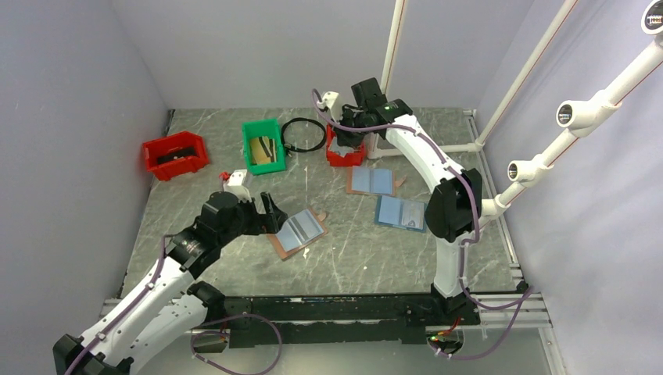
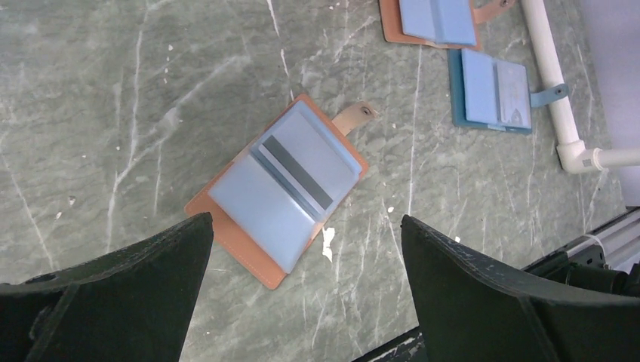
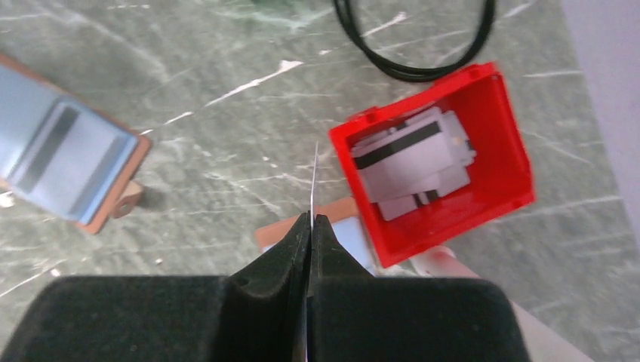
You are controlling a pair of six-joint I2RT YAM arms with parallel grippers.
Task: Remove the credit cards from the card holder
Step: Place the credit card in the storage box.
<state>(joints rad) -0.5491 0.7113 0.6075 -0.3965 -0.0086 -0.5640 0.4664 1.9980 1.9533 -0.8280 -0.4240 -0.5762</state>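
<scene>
Lying before spread left gripper (image 2: 306, 222): card holder (image 2: 283, 188); right gripper (image 3: 310, 220) pinches credit card (image 3: 314, 172).

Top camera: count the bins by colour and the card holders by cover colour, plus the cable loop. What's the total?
Red bins: 2
Green bin: 1
Brown card holders: 2
Blue card holder: 1
Black cable loop: 1
Total: 7
</scene>
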